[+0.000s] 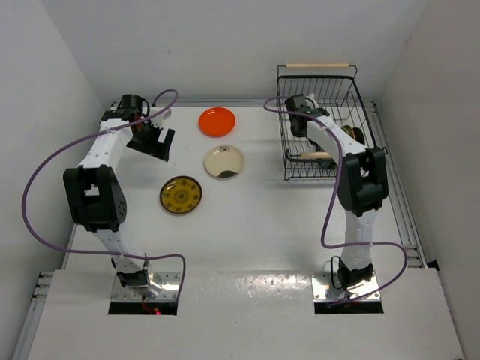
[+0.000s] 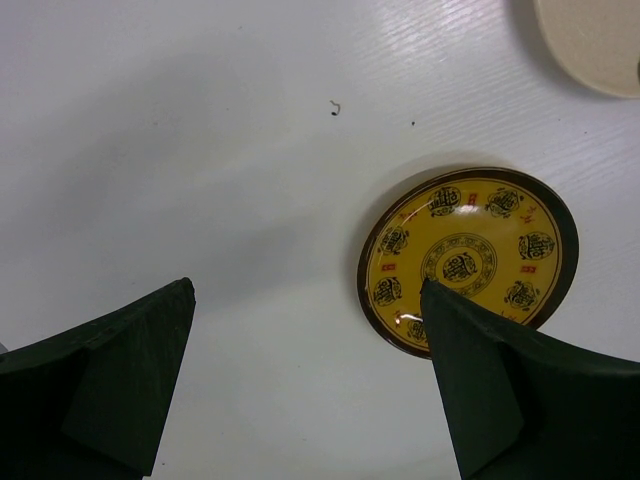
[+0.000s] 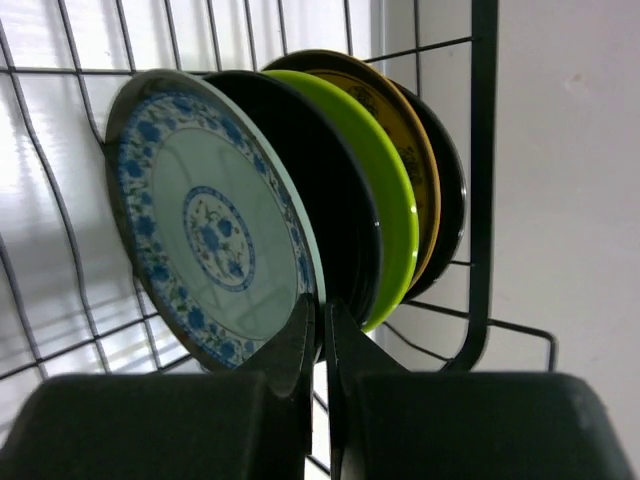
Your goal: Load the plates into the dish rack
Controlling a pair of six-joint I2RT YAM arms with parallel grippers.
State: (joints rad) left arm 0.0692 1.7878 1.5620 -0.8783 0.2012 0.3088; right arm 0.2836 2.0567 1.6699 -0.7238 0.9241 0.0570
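Note:
Three plates lie flat on the table: orange-red (image 1: pixel 217 121), cream (image 1: pixel 224 161) and yellow-brown patterned (image 1: pixel 181 194). My left gripper (image 1: pixel 154 142) hangs wide open above the table to their left. In its wrist view the gripper (image 2: pixel 305 290) holds nothing, and the yellow patterned plate (image 2: pixel 470 255) lies partly behind its right finger. The black wire dish rack (image 1: pixel 356 90) stands at the back right. My right gripper (image 3: pixel 322 305) is inside it, shut on the lower rim of an upright blue patterned plate (image 3: pixel 210 230). Behind that stand black (image 3: pixel 330 200), lime green (image 3: pixel 385 200), yellow-brown (image 3: pixel 405 130) and black (image 3: pixel 450 190) plates.
The rack has a wooden rod handle at its far end (image 1: pixel 319 65) and another at its near end (image 1: pixel 315 155). White walls close in the table on the left, back and right. A purple cable loops from each arm.

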